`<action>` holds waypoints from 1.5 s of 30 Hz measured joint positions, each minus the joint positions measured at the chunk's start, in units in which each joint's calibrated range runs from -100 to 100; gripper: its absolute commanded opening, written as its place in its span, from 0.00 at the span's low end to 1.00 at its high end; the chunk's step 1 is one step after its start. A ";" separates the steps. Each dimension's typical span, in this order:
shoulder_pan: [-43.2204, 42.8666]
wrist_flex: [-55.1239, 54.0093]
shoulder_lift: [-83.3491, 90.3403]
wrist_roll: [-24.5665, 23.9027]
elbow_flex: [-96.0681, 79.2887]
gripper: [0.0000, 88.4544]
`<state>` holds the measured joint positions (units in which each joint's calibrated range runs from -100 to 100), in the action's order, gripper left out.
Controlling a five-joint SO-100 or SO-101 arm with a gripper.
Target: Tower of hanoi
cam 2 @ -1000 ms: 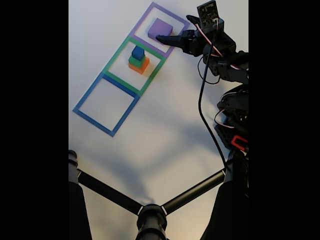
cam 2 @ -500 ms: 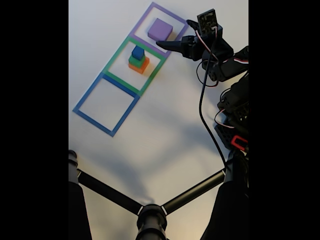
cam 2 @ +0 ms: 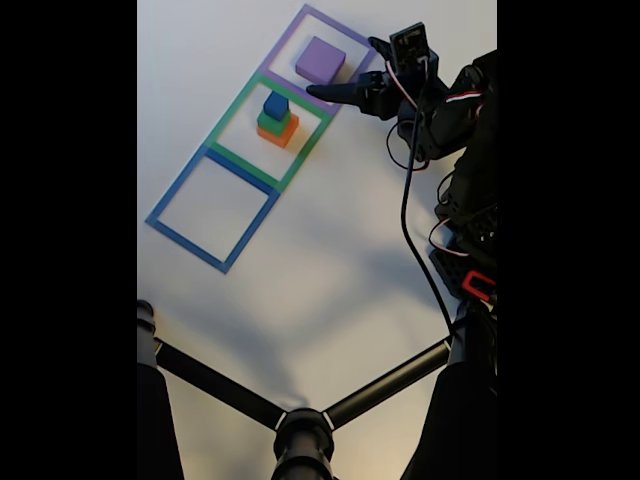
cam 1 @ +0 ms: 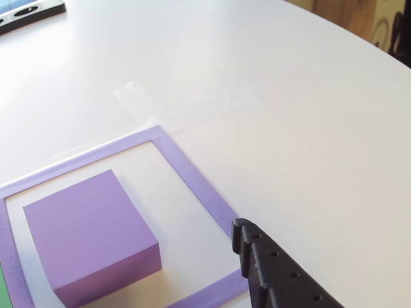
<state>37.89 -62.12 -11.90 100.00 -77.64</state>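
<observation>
In the fixed view the purple slab (cam 2: 320, 60) lies flat inside the purple tape square (cam 2: 300, 20). The orange block (cam 2: 279, 132), green cube (cam 2: 271, 121) and blue cube (cam 2: 276, 104) are stacked in the green tape square (cam 2: 232, 110). My gripper (cam 2: 341, 68) hovers just right of the purple slab, open, holding nothing. The other view has the purple slab (cam 1: 87, 234) at lower left, and one black finger (cam 1: 276, 273) rising from the bottom edge over the tape's right side, apart from the slab.
The blue tape square (cam 2: 170, 195) has nothing in it. A black stand with spreading legs (cam 2: 300, 425) fills the bottom of the fixed view. The arm and its cable (cam 2: 405, 210) run down the right side. A dark object (cam 1: 29, 9) sits at the table's far left.
The gripper has drawn back from the purple slab, with its lower finger swinging off the slab's side. The gripper has shifted slightly down in the fixed view. The slab and stack stay put.
</observation>
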 measured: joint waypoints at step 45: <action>-3.89 -3.27 -17.23 0.00 12.73 0.57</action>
<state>34.00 -65.39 -29.13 100.00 -64.92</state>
